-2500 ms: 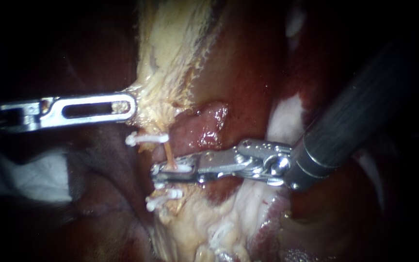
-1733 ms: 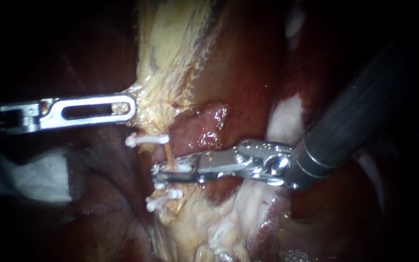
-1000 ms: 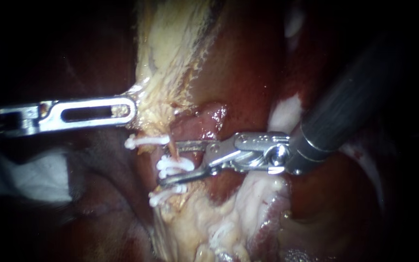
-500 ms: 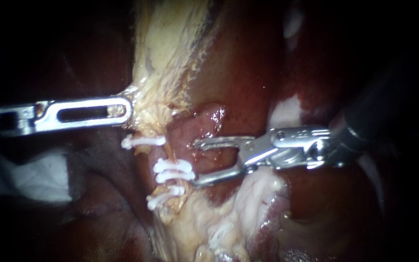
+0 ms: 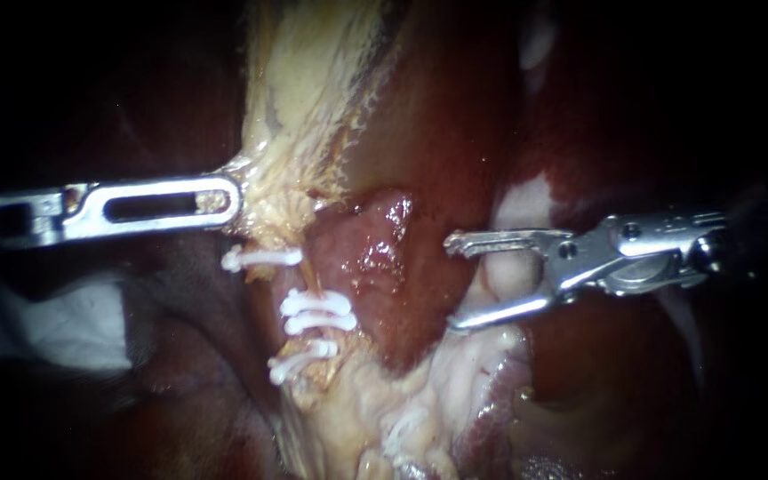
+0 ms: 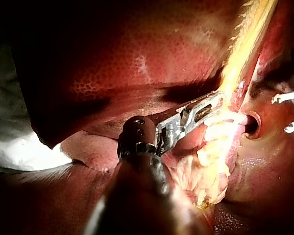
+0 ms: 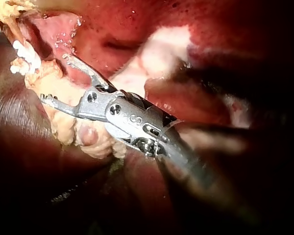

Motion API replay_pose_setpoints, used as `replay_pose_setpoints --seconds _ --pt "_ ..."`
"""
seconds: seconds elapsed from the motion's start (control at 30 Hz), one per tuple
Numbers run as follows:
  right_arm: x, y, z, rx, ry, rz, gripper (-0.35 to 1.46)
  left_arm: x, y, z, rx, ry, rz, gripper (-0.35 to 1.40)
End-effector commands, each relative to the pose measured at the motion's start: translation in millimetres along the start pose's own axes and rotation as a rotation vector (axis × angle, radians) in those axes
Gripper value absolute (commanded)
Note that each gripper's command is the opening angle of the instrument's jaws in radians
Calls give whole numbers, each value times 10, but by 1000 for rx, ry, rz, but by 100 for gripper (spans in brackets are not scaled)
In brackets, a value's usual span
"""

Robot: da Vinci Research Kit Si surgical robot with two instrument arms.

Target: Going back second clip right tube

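- Plainly, in the endoscope view my right instrument, a silver tip with two slim jaws, stands wide open and holds nothing. It sits well apart from the clips, over the dark red liver.
- Four white plastic clips cross a thin tan tube, one above the other. The middle two lie just beside each other, with a single clip above them and another below. I cannot tell whether this is the right tube.
- My left instrument, a flat silver tip with a long slot, is closed on the edge of the pale yellow fatty tissue just above the top clip.
- The left wrist view shows that hold side on: the left instrument pinches the fatty tissue. Only the two parted tips of the right instrument show beyond it.
- The right wrist view alone shows the right instrument over lumpy cream tissue, with the clips ahead of its jaws and untouched.
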Motion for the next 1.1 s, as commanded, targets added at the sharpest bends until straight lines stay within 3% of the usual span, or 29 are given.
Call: replay_pose_setpoints --seconds 0.03,0.37,0.5,0.87,1.1 --pt "2 0 -4 0 1 0 60 0 0 0 0 -1 0 -35" --pt "8 -5 -28 -10 7 -11 60 2 7 12 -3 -5 3 -35" --pt "9 -6 -28 -9 7 -11 60 7 16 29 -5 -14 9 -35" --pt "10 -11 -27 -12 6 -11 60 16 39 86 -22 9 24 -35" --pt "10 -13 -26 -9 7 -12 60 26 46 106 -28 27 32 -35"
